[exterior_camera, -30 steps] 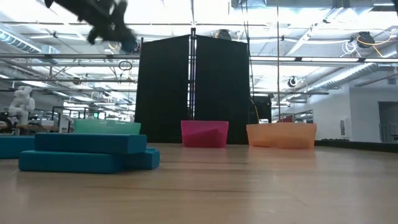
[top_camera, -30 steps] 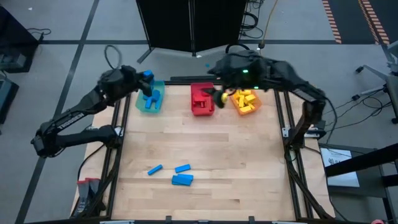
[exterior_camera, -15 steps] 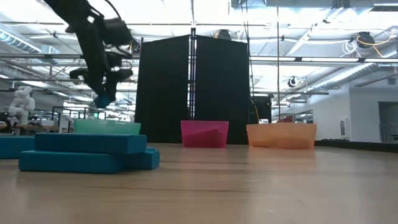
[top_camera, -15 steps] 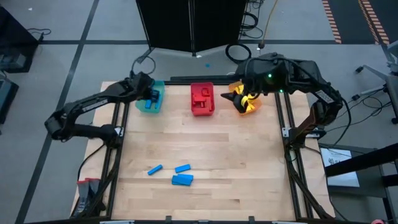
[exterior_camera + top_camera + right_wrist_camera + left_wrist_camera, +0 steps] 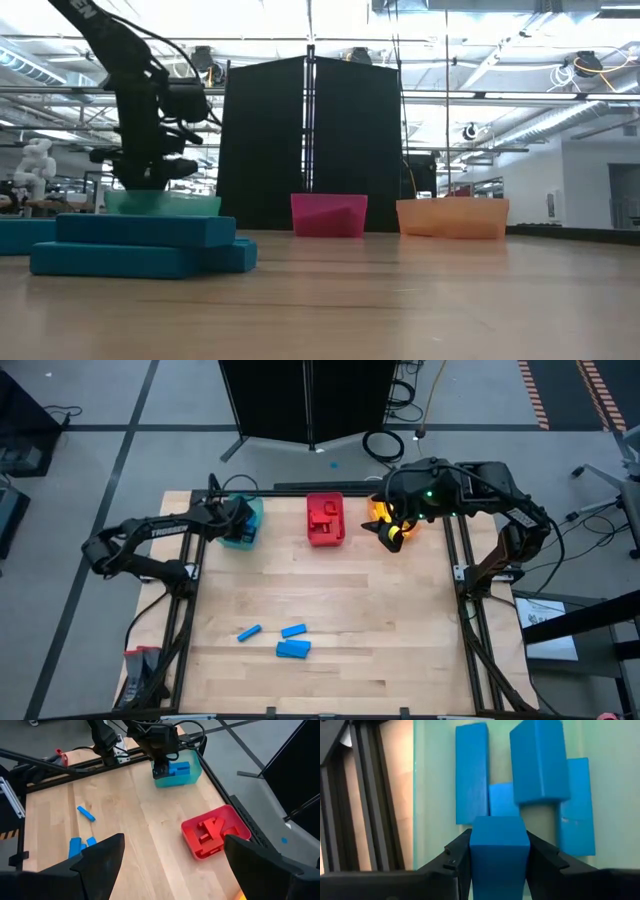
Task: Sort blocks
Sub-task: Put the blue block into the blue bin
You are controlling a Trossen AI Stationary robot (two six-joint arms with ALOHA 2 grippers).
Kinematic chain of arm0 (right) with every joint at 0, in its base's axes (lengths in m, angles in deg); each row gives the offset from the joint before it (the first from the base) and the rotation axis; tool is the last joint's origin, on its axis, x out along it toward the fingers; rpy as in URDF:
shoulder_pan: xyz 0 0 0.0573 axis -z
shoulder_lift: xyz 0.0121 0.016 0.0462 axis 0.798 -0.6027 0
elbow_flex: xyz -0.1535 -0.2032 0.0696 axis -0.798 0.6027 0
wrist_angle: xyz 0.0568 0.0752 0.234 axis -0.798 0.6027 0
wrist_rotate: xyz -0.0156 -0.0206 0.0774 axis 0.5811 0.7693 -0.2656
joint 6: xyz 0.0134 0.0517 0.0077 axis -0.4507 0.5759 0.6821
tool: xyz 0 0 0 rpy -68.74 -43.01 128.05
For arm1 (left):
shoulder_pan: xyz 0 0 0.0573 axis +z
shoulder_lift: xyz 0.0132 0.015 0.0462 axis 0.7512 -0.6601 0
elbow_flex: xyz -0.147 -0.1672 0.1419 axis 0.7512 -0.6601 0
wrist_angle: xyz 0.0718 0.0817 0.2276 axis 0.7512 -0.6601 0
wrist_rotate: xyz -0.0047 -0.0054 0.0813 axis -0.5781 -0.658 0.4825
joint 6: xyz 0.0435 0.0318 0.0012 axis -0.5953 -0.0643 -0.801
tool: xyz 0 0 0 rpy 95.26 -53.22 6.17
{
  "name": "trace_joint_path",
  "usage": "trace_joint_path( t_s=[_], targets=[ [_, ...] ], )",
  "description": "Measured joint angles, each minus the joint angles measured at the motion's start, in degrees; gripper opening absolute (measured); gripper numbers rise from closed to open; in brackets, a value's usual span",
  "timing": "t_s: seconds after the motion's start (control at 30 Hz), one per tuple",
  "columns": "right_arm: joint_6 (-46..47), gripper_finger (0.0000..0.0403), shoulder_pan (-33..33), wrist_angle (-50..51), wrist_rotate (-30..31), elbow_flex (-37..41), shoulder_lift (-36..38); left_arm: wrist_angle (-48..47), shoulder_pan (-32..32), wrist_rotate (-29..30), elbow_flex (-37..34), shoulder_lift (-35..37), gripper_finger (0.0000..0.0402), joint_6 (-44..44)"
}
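My left gripper (image 5: pixel 236 520) reaches down into the teal bin (image 5: pixel 250 532) at the far left and is shut on a blue block (image 5: pixel 500 851). Several more blue blocks (image 5: pixel 471 770) lie on the bin's floor below it. Four blue blocks (image 5: pixel 285 640) lie flat on the table near its front left, one of them resting on another. My right gripper (image 5: pixel 172 870) hangs open and holds nothing, high over the orange bin (image 5: pixel 400 532) at the far right. My left gripper pinches the blue block by two opposite sides (image 5: pixel 480 857) between its two fingers. The fingers come from above, slanting steeply down into the teal bin. The block juts out past the fingertips; whether it touches the blocks below, I cannot tell.
A red bin (image 5: pixel 325 520) with red blocks stands between the teal and orange bins along the far edge. Yellow blocks show in the orange bin. Black frame rails (image 5: pixel 187 590) run along the table's left and right sides. The middle of the wooden table is bare.
My left gripper has come down from high above into the teal bin and tipped from nearly level to steeply downward, still shut on the blue block. My right gripper has drawn back toward the table's right edge, from beside the red bin to over the orange bin, staying open.
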Motion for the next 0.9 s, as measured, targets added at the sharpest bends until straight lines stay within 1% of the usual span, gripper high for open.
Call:
trace_joint_path(
  t_s=[0.07, 0.2, 0.3, 0.4, 0.47, 0.6, 0.7, 0.77, 0.9],
  targets=[
    [-0.44, 0.0336, 0.02, -0.02, 0.02, 0.00, 0.00, 0.84, 0.00, 0.27, 0.00, 0.32, 0.0156, -0.04],
    [-1.20, 0.0336, 0.07, -0.07, 0.07, 0.00, -0.03, 4.22, 0.00, -0.58, 0.02, 0.93, 0.0216, -0.31],
    [-1.33, 0.0336, 0.07, -0.04, -0.09, 0.00, -0.15, 6.07, 0.00, -2.93, 0.35, 1.38, 0.0258, -1.90],
    [-1.10, 0.0336, 0.07, 0.34, -1.45, 0.00, -0.35, 5.74, 0.00, -4.78, 2.14, 1.44, 0.0294, -4.31],
    [-1.07, 0.0336, 0.07, 0.81, -2.62, 0.00, -0.53, 4.26, 0.01, -8.13, 4.03, 1.86, 0.0311, -5.65],
    [-1.08, 0.0336, -0.35, 1.03, -4.88, 0.07, -1.05, 2.59, -0.50, -14.10, 9.99, 5.42, 0.0322, -12.94],
    [-1.09, 0.0336, -0.63, 1.53, -4.98, 0.07, -1.47, -1.66, -1.57, -22.15, 15.89, 9.91, 0.0323, -17.89],
    [-0.92, 0.0336, -0.63, 2.18, -4.96, 0.07, -1.61, -6.66, -3.15, -26.57, 19.91, 13.46, 0.0323, -18.17],
    [-0.87, 0.0336, -0.61, 3.16, -4.92, 0.07, -1.95, -17.97, -8.92, -27.44, 24.51, 19.68, 0.0323, -17.71]
  ],
)
